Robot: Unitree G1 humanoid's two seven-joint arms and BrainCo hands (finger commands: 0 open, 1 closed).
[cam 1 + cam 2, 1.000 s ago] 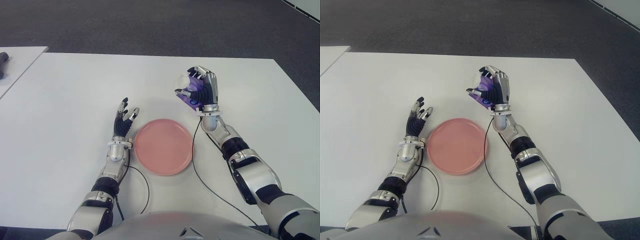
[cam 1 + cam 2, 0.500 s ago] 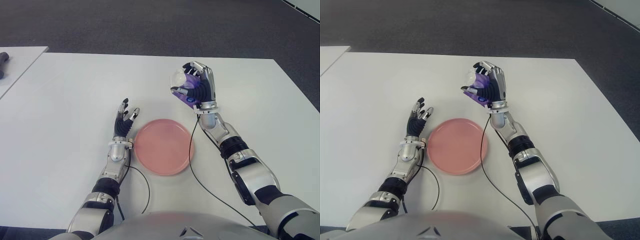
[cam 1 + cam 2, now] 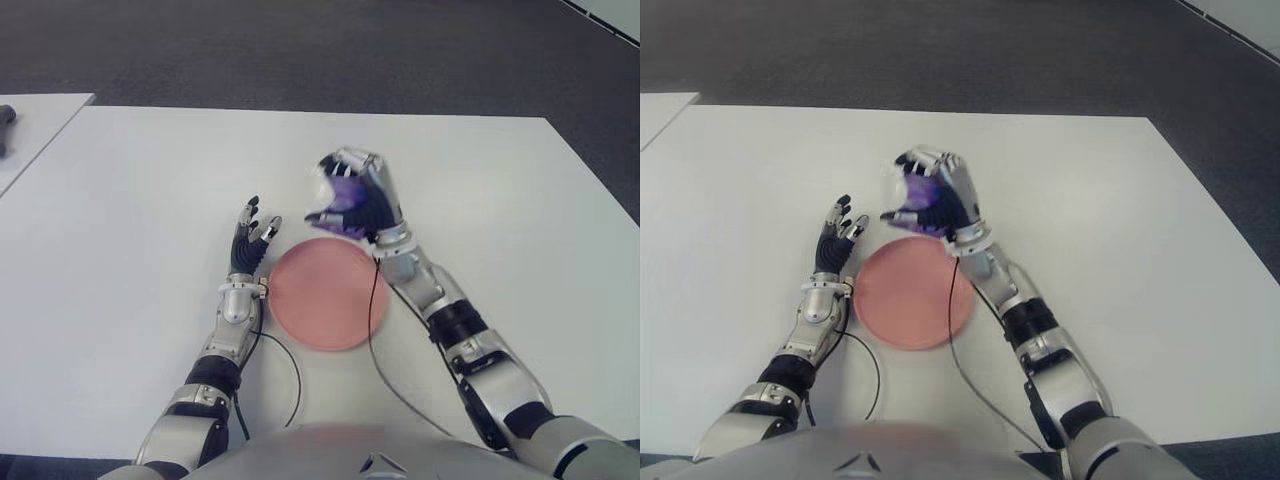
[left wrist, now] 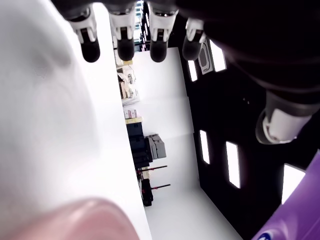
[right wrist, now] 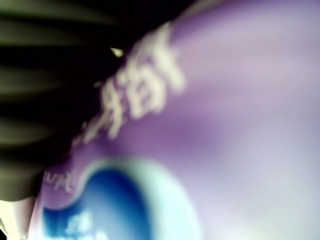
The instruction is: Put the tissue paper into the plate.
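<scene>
My right hand (image 3: 352, 195) was clamped on the purple tissue paper (image 3: 345, 192) above the far rim of the pink plate (image 3: 322, 300), so letting go there could drop it onto the table (image 3: 120, 200), while my left hand (image 3: 247, 238) stood open beside the plate.

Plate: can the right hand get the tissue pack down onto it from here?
Probably yes. The right hand, fingers closed on the tissue pack, hovers at the far rim of the plate, which looks bare.
</scene>
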